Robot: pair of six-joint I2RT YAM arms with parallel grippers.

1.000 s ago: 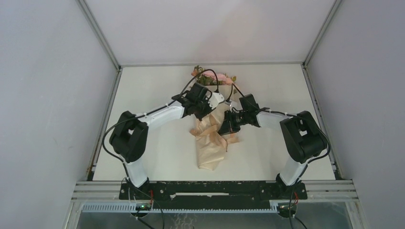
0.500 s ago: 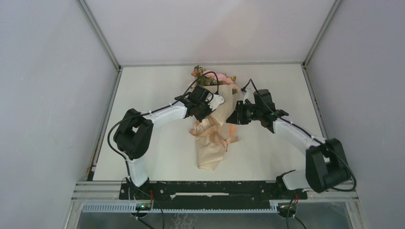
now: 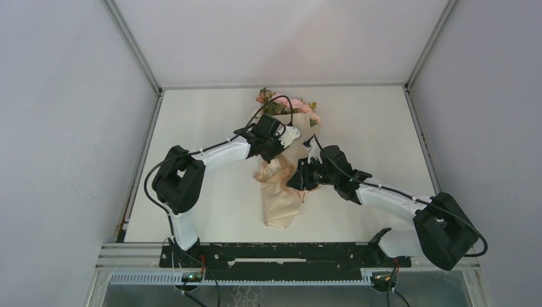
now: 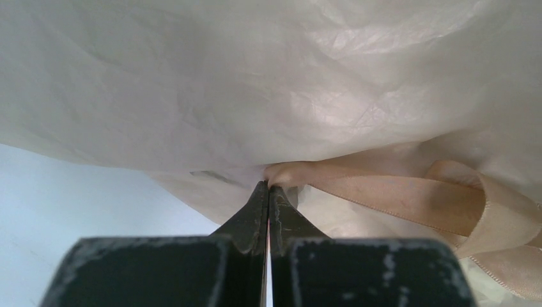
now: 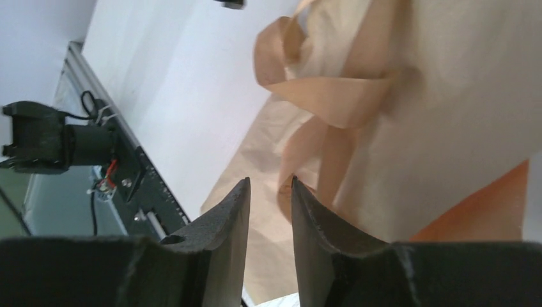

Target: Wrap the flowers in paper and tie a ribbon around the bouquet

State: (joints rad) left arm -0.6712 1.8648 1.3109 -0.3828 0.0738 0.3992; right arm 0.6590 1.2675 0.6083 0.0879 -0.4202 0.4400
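1. At the near edge of the table (image 3: 211, 204), a black rail (image 3: 287, 254) with the 2 arm bases on it, 1 left and 1 right.
2. Just past the rail, flat on the table, the thin near end of the paper (image 3: 281, 208): a tan, crinkly sheet rolled into a long bundle, pointing to the far side and leaning a bit to the right.
3. At the right side of the bundle, about halfway along, the right gripper (image 5: 271, 187), low and close to the paper. Fingers apart, with a small gap. Clamped on nothing. A strip of ribbon seen through the gap, just past the tips; touching or not, cannot tell.
4. Around the middle of the bundle, the ribbon (image 4: 396, 199): limp, peach-tan, nearly the same colour as the paper. Loose loops lying against the side of the bundle.
5. A little farther, at the left side of the bundle, the left gripper (image 4: 268, 187), with its arm stretched in from the left. Fingers pressed tight together, no gap. Pinched at the very tips, 1 bunched end of the ribbon, with the rest running off to the right, close against the paper.
6. Farthest, at the wide end of the bundle, the flowers (image 3: 289, 104): pink blooms and green leaves poking out of the paper, near the back edge of the table. Stems out of sight.
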